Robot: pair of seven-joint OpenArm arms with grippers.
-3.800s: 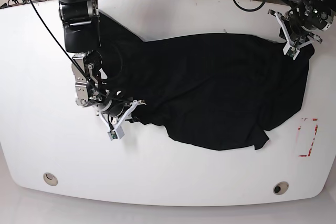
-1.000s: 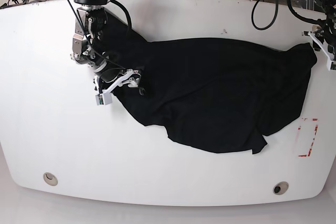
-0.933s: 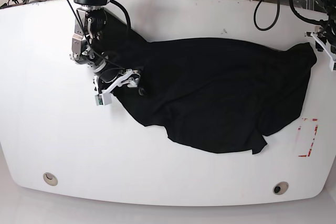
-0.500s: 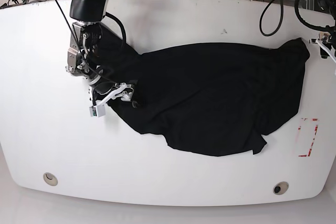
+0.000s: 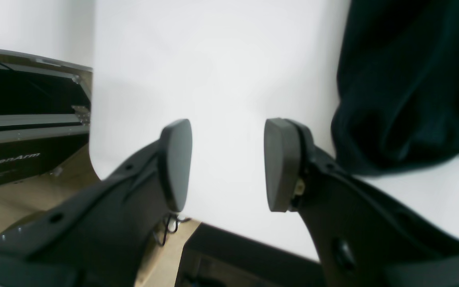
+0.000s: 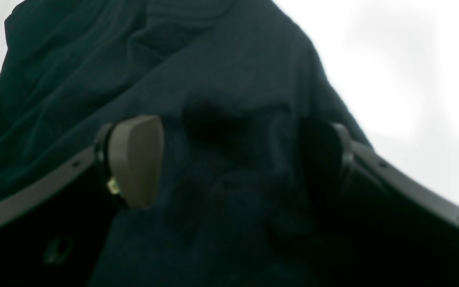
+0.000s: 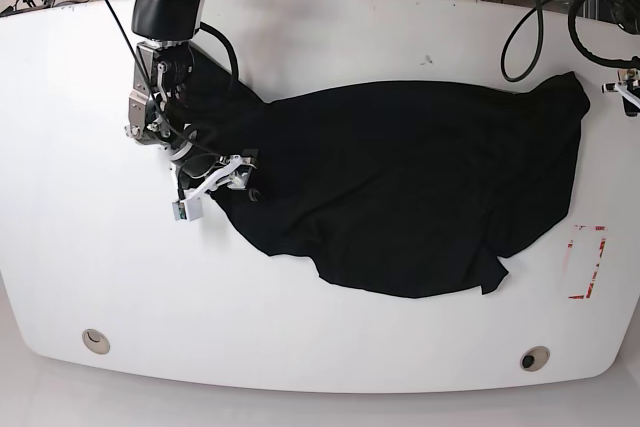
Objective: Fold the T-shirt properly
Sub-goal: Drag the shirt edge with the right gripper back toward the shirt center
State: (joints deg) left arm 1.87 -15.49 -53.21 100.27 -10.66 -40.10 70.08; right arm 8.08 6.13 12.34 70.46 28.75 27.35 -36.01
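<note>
The black T-shirt [image 7: 400, 187] lies spread and wrinkled across the middle of the white table [image 7: 70, 197]. My right gripper [image 7: 225, 182] sits low at the shirt's left edge. In the right wrist view its jaws stand wide apart, straddling a bunched fold of the T-shirt [image 6: 221, 79], so the right gripper [image 6: 229, 159] is open. My left gripper [image 7: 630, 90] is at the table's right edge, just clear of the shirt's top right corner. In the left wrist view the left gripper [image 5: 227, 163] is open over bare table, with the T-shirt [image 5: 408, 79] to its right.
A red-outlined rectangle [image 7: 586, 262] is marked on the table at the right, below the shirt. Two round holes [image 7: 95, 340] [image 7: 535, 358] sit near the front edge. Cables [image 7: 520, 7] hang at the back. A black arm base [image 5: 10, 159] stands beyond the table edge.
The left gripper has drifted right, away from the shirt's corner, which has settled back leftward. The right gripper has shifted slightly left and toward the back along the shirt's left edge.
</note>
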